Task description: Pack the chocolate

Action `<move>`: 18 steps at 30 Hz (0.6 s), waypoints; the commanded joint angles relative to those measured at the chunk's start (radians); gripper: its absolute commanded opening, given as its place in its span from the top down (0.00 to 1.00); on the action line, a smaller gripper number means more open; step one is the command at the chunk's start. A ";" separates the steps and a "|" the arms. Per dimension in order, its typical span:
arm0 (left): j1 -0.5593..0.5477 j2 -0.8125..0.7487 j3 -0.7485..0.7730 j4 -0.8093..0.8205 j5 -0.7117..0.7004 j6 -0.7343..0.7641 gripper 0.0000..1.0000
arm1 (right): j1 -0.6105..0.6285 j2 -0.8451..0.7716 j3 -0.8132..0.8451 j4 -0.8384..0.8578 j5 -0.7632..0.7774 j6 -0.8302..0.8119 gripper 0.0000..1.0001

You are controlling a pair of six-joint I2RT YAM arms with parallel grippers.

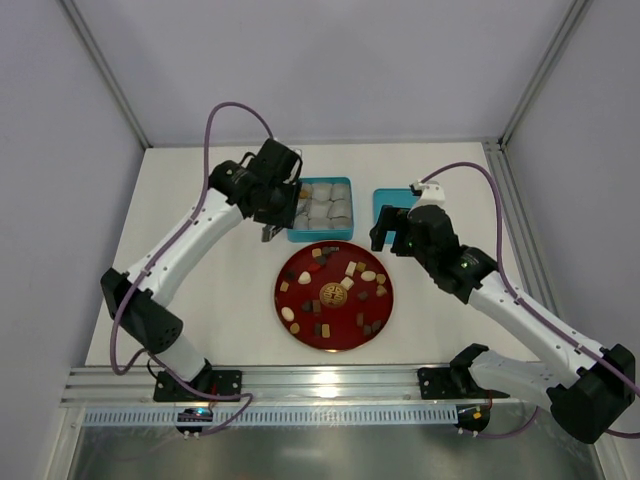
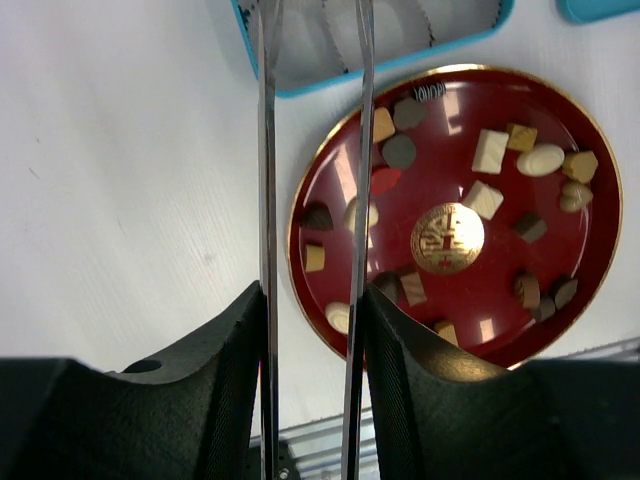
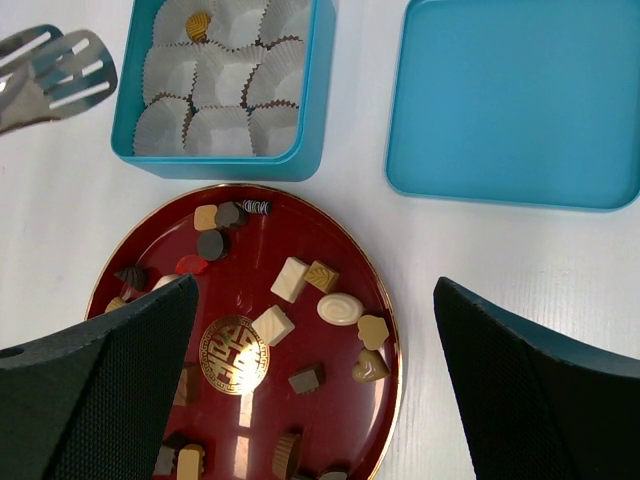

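- The round red lacquered plate (image 3: 340,410) with a gold rim is the landmark. Nearly all of the chocolate (image 3: 291,279) lies scattered on it as small dark, tan, cream and red pieces, mostly apart from one another.
- Just past the plate's far rim stands a square teal tin (image 3: 225,165) lined with white pleated paper cups (image 3: 215,130). One tan piece (image 3: 198,22) already sits in a far cup, and the cups nearer the plate look empty.
- The tin's flat teal lid (image 3: 515,100) lies beyond the plate's far right side, apart from the tin.
- The left gripper (image 2: 310,300) is clamped on a pair of slim metal tongs (image 3: 60,62). Their slotted tips hang beyond the plate's far left side with nothing between them.
- The right gripper (image 3: 315,283) hovers beyond the plate's far right rim, spread wide and holding nothing.
- The step in hand is probably fetching another piece.
  - A lone piece near the plate's far left rim would be a good choice.
  - The tips should come down astride the piece and squeeze gently so it does not skid on the glossy plate.
  - Lift it straight up before carrying it to a cup.
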 commanded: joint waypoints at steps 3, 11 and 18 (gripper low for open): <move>-0.073 -0.110 -0.109 -0.014 0.004 -0.050 0.58 | -0.004 -0.027 -0.006 0.026 0.020 -0.008 0.00; -0.188 -0.212 -0.272 -0.043 -0.001 -0.108 0.58 | -0.004 -0.032 -0.012 0.020 0.014 0.001 0.00; -0.224 -0.221 -0.335 -0.016 0.022 -0.122 0.57 | -0.004 -0.030 -0.021 0.022 0.005 0.012 0.00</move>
